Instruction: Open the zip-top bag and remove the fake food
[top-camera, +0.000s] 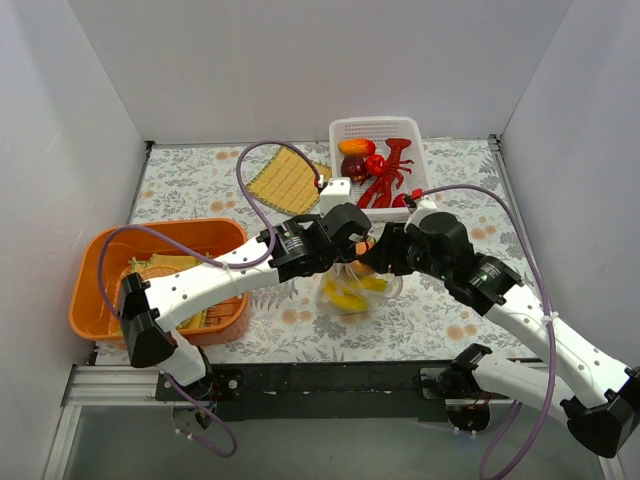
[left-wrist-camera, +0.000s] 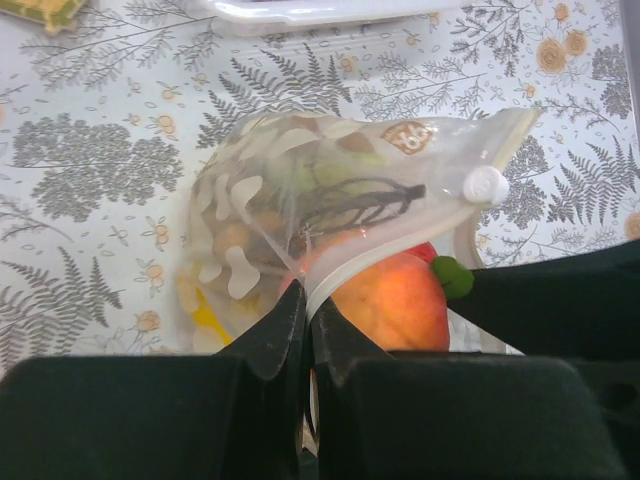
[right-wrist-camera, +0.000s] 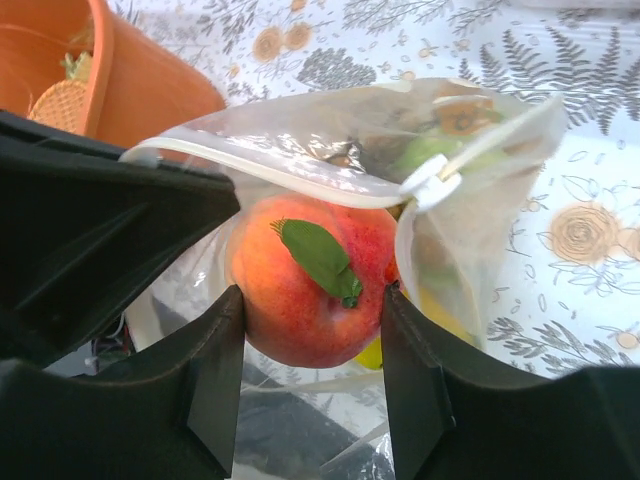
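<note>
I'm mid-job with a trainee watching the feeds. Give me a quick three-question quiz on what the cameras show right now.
1. True or false: the left gripper is shut on the zip edge of the zip-top bag.
2. Between the fingers of the right gripper sits: A) yellow banana bunch B) red-orange round fruit C) brownish grape bunch
3. Fill in: the red toy lobster lies in the white slotted ____.
Key: 1 true; 2 B; 3 basket.
</note>
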